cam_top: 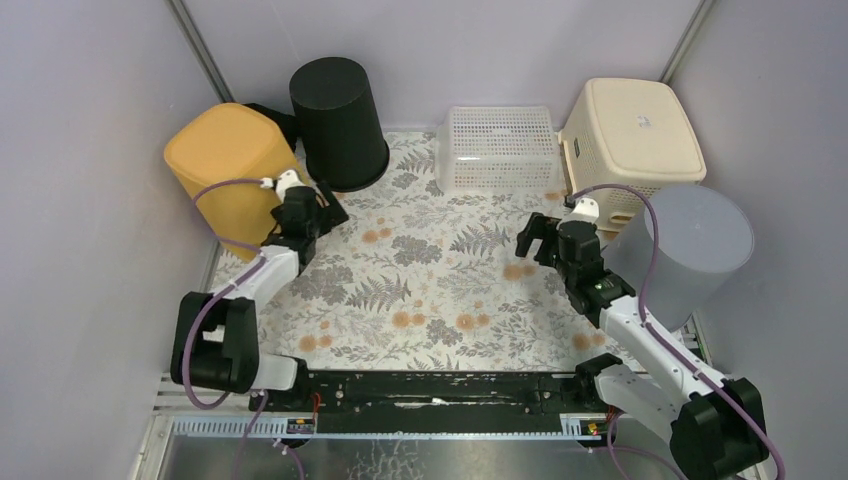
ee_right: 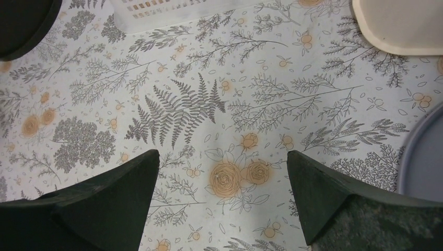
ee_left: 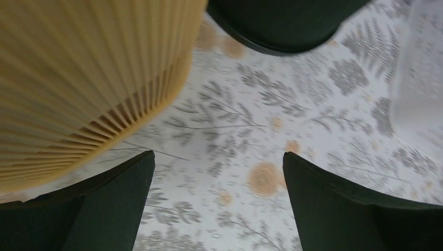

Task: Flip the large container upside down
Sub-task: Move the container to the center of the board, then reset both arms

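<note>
Yellow ribbed plastic is what I am reading as the large container (cam_top: 225,165). It is standing at the far left of the surface (cam_top: 440,300), close to the wall (cam_top: 90,200), with a closed face showing on top and the black bin (cam_top: 340,120) just beside it. The left fingers (ee_left: 104,209) are hovering next to its lower flank, spread wide and empty. The right fingers (ee_right: 104,204) are hanging well apart from it over bare floral print, also spread with nothing between them. I am expecting a light, hollow, fairly stiff shell whose sides may slip. So I am planning to pinch the flared rim, where the ribs give purchase, and roll it over. I am judging that the wall and black bin are crowding that swing.
</note>
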Robot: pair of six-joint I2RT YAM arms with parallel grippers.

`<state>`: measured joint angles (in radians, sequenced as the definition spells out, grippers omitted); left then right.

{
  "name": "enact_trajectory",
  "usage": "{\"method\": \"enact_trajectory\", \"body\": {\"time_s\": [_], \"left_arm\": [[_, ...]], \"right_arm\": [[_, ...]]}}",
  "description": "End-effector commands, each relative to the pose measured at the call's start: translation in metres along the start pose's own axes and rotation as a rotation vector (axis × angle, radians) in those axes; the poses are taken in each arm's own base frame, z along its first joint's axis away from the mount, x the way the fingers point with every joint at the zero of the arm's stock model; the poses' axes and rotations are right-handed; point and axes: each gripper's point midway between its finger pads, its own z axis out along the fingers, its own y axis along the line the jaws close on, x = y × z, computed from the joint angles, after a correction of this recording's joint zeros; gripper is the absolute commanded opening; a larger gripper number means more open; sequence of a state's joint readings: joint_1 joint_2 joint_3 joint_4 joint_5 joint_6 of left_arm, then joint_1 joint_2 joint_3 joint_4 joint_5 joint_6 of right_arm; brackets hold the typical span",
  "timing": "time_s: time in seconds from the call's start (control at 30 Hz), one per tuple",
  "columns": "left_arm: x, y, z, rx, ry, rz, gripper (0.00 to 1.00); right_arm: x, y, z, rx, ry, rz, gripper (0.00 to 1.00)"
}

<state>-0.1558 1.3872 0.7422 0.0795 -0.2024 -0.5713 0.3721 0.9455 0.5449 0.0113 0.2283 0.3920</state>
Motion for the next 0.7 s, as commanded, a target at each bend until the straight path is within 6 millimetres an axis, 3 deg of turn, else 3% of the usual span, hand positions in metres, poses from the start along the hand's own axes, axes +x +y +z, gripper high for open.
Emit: {"method": "enact_trajectory", "body": {"time_s": [0.0,0.2,0.4,0.67], "left_arm": [[-0.033,0.034,-0.008,-0.071,-0.134,0.014,1.0],[-0.039,0.051,-0.027,-0.103,-0.245,0.022,1.0],[-0.038,0.072,-0.047,-0.141,-0.344,0.046,1.0],[-0.03,0.077,-0.033,-0.116,-0.401,0.198,1.0]], "right_arm": [[-0.015,-0.009,0.004,0.042,-0.088,-0.014,0.99],[-0.017,-0.042,0.008,0.176,-0.196,-0.014,0.99],[-0.005,-0.074,0.003,0.281,-0.3,-0.002,0.99],[-0.031,-0.094,0.011,0.435,-0.396,-0.139,0.99]]}}
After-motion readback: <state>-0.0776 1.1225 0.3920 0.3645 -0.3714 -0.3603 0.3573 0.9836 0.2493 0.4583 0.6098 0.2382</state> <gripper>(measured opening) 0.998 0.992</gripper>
